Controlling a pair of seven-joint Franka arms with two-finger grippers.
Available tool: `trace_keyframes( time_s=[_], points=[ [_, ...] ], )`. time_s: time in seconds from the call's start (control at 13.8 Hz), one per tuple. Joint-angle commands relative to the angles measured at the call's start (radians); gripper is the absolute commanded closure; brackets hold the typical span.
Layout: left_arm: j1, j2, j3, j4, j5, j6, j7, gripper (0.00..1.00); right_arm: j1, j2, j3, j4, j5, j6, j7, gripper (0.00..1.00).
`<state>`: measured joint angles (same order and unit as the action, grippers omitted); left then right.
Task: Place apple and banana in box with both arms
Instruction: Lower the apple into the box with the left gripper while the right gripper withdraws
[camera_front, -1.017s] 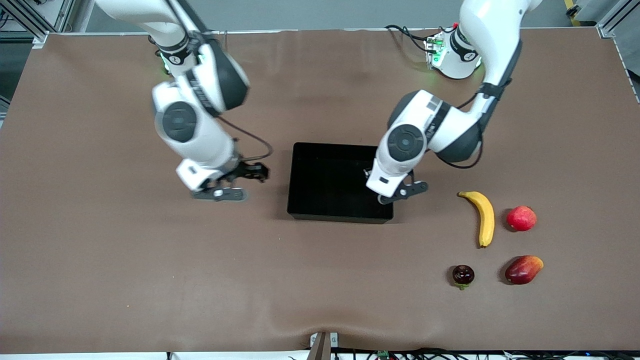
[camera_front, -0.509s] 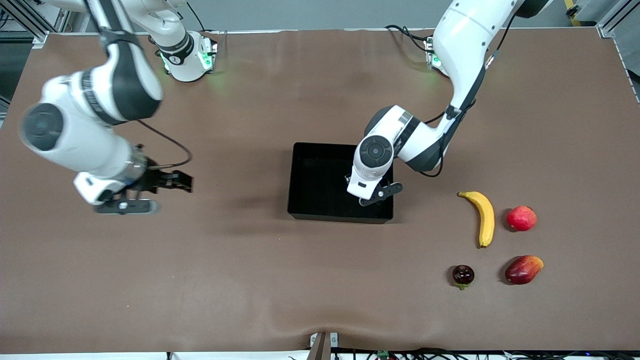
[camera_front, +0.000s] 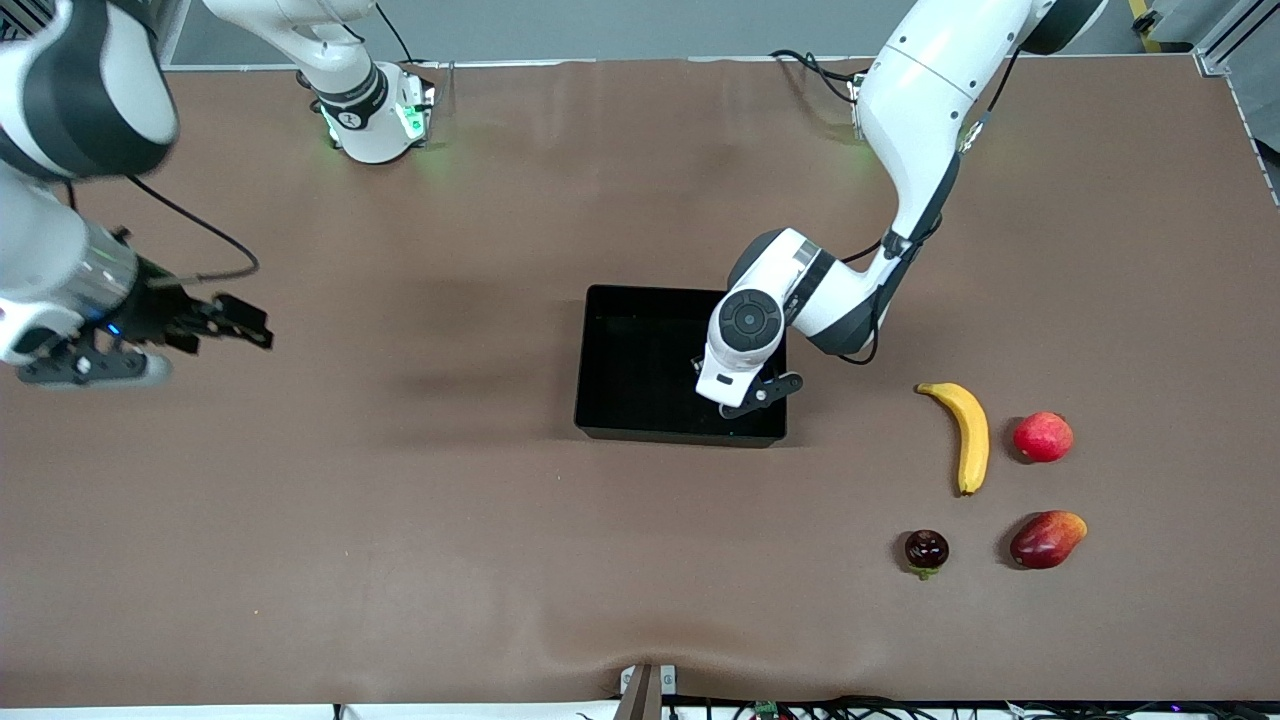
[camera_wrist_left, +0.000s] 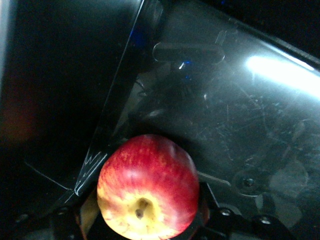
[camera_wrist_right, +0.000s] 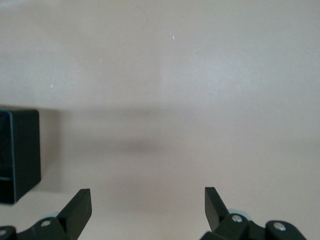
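My left gripper (camera_front: 742, 398) is low inside the black box (camera_front: 630, 360), at the corner nearest the banana, letting go of the apple (camera_wrist_left: 147, 185). The apple is red with yellow streaks, its stem dimple facing the wrist camera, and the box's glossy floor (camera_wrist_left: 240, 115) lies just under it. In the front view the arm hides the apple. The yellow banana (camera_front: 968, 432) lies on the table toward the left arm's end, beside the box. My right gripper (camera_front: 232, 325) is open and empty over bare table at the right arm's end. Its fingers stand wide apart in the right wrist view (camera_wrist_right: 147, 205), which also shows the box (camera_wrist_right: 17, 155).
A plain pinkish-red round fruit (camera_front: 1043, 437) lies beside the banana. An elongated red-orange fruit (camera_front: 1046, 539) and a small dark round fruit (camera_front: 926, 551) lie nearer to the front camera. The table is covered with a brown mat (camera_front: 400, 520).
My right arm has swung away from the box to its own end of the table. My left gripper has moved from the box's edge to over its inside, and has nearly stopped.
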<state>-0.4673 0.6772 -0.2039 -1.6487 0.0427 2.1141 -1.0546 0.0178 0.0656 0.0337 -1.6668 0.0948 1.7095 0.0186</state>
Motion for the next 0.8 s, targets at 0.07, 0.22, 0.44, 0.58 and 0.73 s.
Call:
trace_keyframes(
  time_s=[0.07, 0.22, 0.44, 0.58, 0.73],
  points=[
    [0.030, -0.156, 0.012, 0.013, 0.000, -0.118, -0.002, 0.00, -0.016, -0.107, 0.047, 0.019, -0.042, -0.163, -0.008, 0.00],
    [0.090, -0.244, 0.011, 0.033, 0.002, -0.202, 0.039, 0.00, -0.025, -0.106, 0.052, 0.079, -0.050, -0.249, -0.009, 0.00],
    [0.243, -0.344, 0.008, 0.046, -0.009, -0.310, 0.274, 0.00, -0.019, -0.102, 0.042, 0.125, -0.069, -0.294, -0.032, 0.00],
    [0.349, -0.358, 0.008, 0.032, -0.004, -0.353, 0.422, 0.00, -0.021, -0.099, 0.043, 0.127, -0.121, -0.288, -0.071, 0.00],
    [0.432, -0.358, 0.014, -0.023, 0.012, -0.333, 0.441, 0.00, -0.024, -0.098, 0.043, 0.131, -0.122, -0.283, -0.083, 0.00]
  ],
)
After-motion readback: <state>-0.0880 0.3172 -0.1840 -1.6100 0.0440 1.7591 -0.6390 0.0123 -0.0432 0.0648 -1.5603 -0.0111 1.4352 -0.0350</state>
